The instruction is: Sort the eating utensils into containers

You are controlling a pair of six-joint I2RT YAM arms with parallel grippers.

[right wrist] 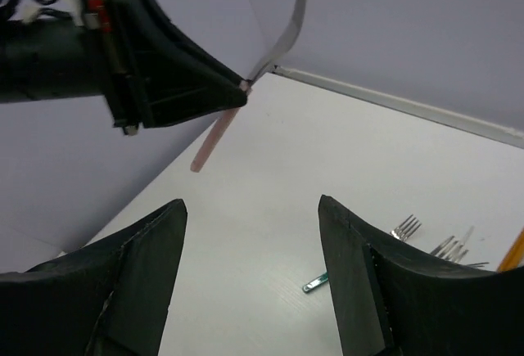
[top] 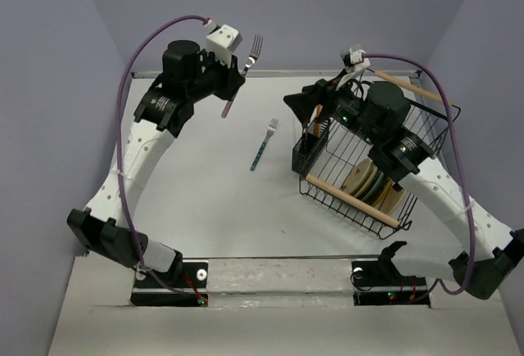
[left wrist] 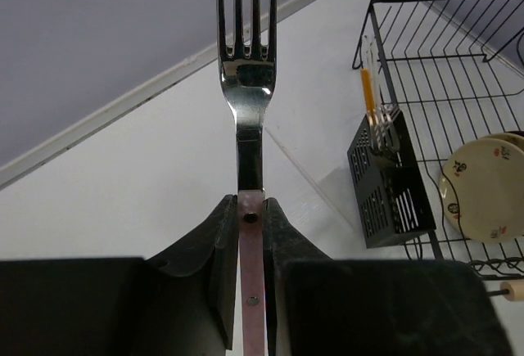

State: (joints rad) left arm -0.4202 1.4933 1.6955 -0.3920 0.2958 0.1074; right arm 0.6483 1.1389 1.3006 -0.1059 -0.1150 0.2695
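My left fingers (left wrist: 214, 250) are pinching the pink fork (left wrist: 248, 102), right fingers (right wrist: 139, 266) are standing spread; the left wrist view is showing forks (left wrist: 381, 131) inside the black holder (left wrist: 385, 205), half hidden from above

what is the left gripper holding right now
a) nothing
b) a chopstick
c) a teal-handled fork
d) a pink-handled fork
d: the left gripper is shut on the pink-handled fork, tines up; the teal-handled fork lies on the table.
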